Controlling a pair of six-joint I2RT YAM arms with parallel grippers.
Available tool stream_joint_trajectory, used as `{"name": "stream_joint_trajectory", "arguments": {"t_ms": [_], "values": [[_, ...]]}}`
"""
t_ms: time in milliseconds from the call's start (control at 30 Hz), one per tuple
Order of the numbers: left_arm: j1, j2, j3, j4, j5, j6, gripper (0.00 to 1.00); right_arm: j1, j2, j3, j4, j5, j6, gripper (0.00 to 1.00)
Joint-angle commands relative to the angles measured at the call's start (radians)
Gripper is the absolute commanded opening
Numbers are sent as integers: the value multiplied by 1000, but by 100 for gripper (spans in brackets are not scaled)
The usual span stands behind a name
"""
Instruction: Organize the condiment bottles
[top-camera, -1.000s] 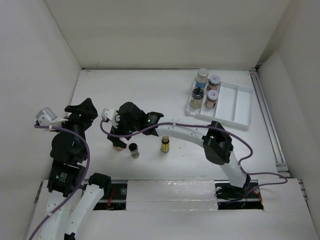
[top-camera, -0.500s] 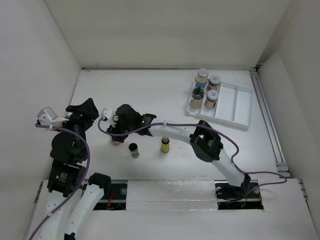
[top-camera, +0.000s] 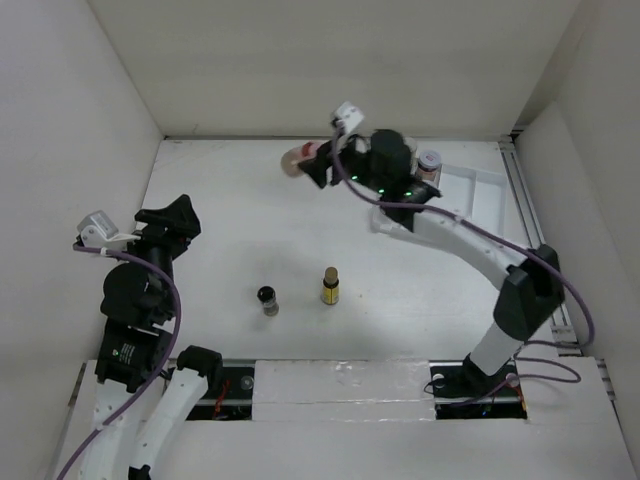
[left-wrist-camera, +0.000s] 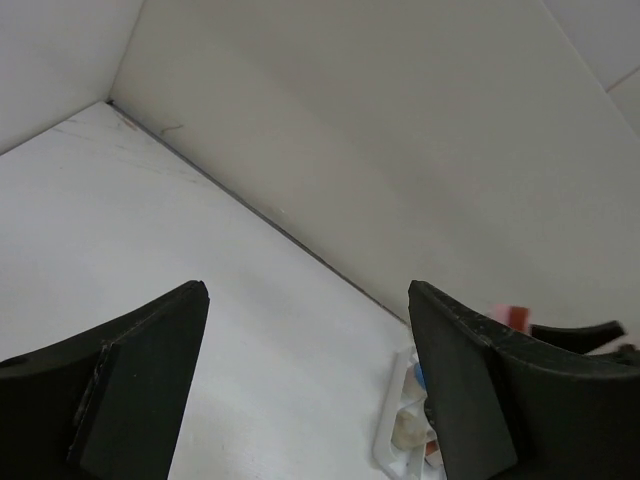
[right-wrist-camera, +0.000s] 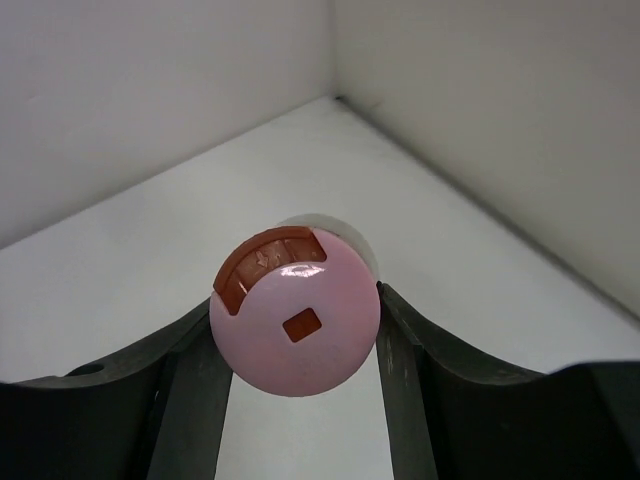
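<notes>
Grip of our right pincer (right-wrist-camera: 295, 340), clamped around the pink-capped bottle (right-wrist-camera: 292, 300), holds it high off the table (top-camera: 230, 200), ready for the white tray (top-camera: 485, 205) back past its wrist, while our left pincer (left-wrist-camera: 307, 292) gapes wide and empty.

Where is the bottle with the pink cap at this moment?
In the top view, the right gripper holds the pink-capped bottle above the table near the far wall, to the left of the white tray.
</notes>
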Motion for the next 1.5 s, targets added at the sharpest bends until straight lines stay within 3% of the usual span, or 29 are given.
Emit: {"name": "stream_joint_trajectory", "arguments": {"t_ms": [0, 167, 300, 600, 900, 1000, 1067, 1133, 1267, 1467], "values": [[-2, 46, -1, 69, 83, 39, 77, -131, -173, -126, 110, 46, 22, 43], [-2, 158, -20, 146, 385, 133, 79, -363, -304, -269, 70, 216, 22, 43], [-2, 268, 2, 146, 504, 165, 80, -583, -313, -346, 50, 282, 56, 42], [-2, 315, 2, 155, 525, 175, 84, -802, -131, -351, 50, 335, 116, 41], [-2, 335, 2, 146, 525, 184, 85, -840, 110, -214, 31, 218, 116, 41], [-2, 345, 2, 146, 525, 193, 85, -840, 133, -203, 22, 229, 116, 45], [-2, 345, 2, 146, 525, 193, 85, -840, 158, -184, 8, 238, 116, 56], [-2, 354, 2, 146, 525, 193, 85, -840, 158, -183, -6, 250, 116, 73], [-2, 355, 11, 146, 516, 193, 85, -830, 136, -174, -41, 283, 107, 86], [-2, 355, 11, 146, 516, 193, 86, -744, -92, -272, -41, 293, 98, 84]]}}
